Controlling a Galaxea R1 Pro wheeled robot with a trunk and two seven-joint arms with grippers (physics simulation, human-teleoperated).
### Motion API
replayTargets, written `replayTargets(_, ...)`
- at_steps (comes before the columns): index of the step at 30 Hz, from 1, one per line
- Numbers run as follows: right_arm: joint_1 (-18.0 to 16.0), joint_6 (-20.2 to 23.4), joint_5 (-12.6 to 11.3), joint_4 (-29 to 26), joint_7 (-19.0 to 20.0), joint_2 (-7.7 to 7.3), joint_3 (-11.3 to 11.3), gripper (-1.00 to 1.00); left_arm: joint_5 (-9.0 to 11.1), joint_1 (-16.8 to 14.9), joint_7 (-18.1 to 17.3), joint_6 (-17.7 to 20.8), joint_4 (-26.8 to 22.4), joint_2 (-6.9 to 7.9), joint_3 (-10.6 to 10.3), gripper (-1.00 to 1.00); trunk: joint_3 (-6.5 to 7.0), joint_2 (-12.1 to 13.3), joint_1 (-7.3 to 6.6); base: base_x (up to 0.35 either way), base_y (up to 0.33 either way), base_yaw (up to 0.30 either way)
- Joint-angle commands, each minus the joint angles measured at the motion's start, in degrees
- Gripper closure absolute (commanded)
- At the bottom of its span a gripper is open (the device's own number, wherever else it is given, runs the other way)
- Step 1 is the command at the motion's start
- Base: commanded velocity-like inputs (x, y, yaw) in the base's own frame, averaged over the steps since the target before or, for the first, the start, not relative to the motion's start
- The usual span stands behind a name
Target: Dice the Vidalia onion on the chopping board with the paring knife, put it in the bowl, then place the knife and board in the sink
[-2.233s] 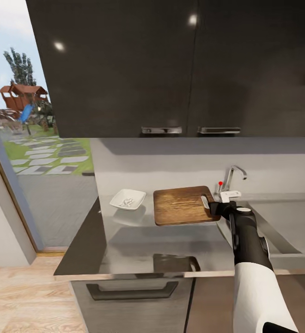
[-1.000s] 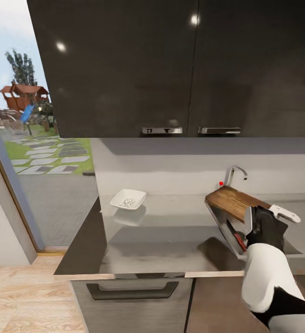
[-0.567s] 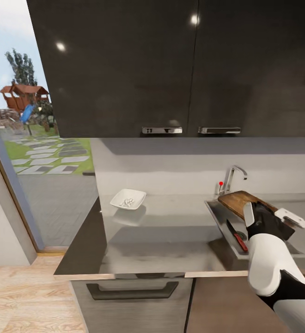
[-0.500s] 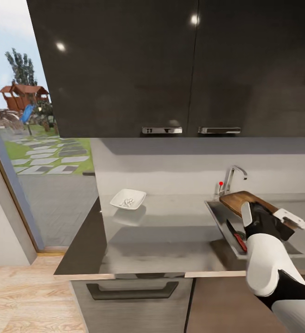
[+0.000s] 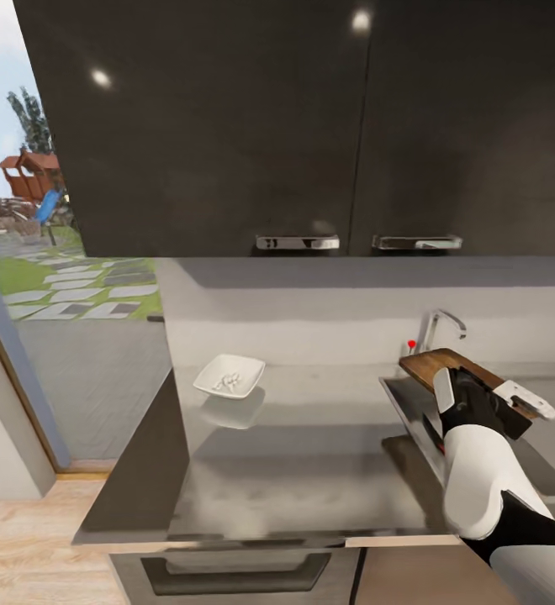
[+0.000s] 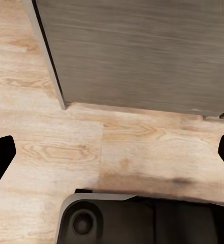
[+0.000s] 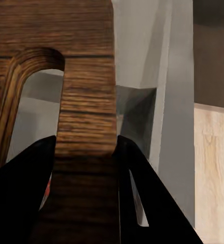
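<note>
Left of the right gripper (image 5: pixel 485 395) spreads the countertop (image 5: pixel 311 470), the sink (image 5: pixel 412 416) lies directly beneath it, the tilted chopping board (image 7: pixel 86 117) is clamped between its fingers, the bowl (image 5: pixel 229 376) sits well off to its left, while the left gripper's (image 6: pixel 112 152) fingers stand spread apart.

Right arm is reaching forward from the lower right of the head view, white forearm shell leading into a black wrist, angled up and slightly inward. Right gripper (image 5: pixel 479 402) is sitting with its two black fingers (image 5: pixel 442 391) closed on the chopping board (image 5: pixel 436 366); in the right wrist view the dark fingers (image 7: pixel 142 193) are flanking the board's handle end (image 7: pixel 86 127) closely. Left gripper (image 6: pixel 112 157) is pointing down, black fingertips (image 6: pixel 0 157) standing wide apart.
</note>
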Motion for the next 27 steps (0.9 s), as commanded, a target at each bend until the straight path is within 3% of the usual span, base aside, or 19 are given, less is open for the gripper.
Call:
replayTargets(1,-0.04,0.53,0.56,-0.04,-0.01,-0.01,-0.29,1.00,0.41,0.03,-0.23,-0.04,-0.05,-0.03,0.07,-1.00,0.00,-0.04,0.04,0.110,0.000,0.000)
replayTargets(3,-0.04,0.57,0.63,-0.12,-0.11,-0.21,-1.25,1.00,0.41,0.03,-0.23,-0.04,-0.05,-0.03,0.07,-1.00,0.00,-0.04,0.04,0.057,0.000,0.000)
replayTargets(4,-0.04,0.58,0.71,-0.25,-0.61,-0.26,-4.92,1.00,0.41,0.03,-0.23,-0.04,-0.05,-0.03,0.07,-1.00,0.00,-0.04,0.04,0.015,0.000,0.000)
replayTargets(5,-0.04,0.55,0.73,-0.27,-0.84,-0.25,-6.55,1.00,0.41,0.03,-0.23,-0.04,-0.05,-0.03,0.07,-1.00,0.00,-0.04,0.04,0.009,0.000,0.000)
replayTargets(8,-0.04,0.48,0.88,-0.05,-1.09,-0.23,-9.14,1.00,0.41,0.03,-0.23,-0.04,-0.05,-0.03,0.07,-1.00,0.00,-0.04,0.04,0.004,0.000,0.000)
replayTargets(23,0.25,0.05,0.94,2.05,-1.02,-0.21,-10.17,1.00,0.41,0.03,-0.23,-0.07,-0.05,-0.03,0.07,-1.00,0.00,-0.04,0.04,0.000,0.000,0.000)
replayTargets(27,0.31,-4.39,0.94,5.95,-0.83,-0.34,-10.27,1.00,0.40,0.03,-0.23,-0.10,-0.08,-0.03,0.07,-1.00,0.00,-0.04,0.04,0.000,0.000,0.000)
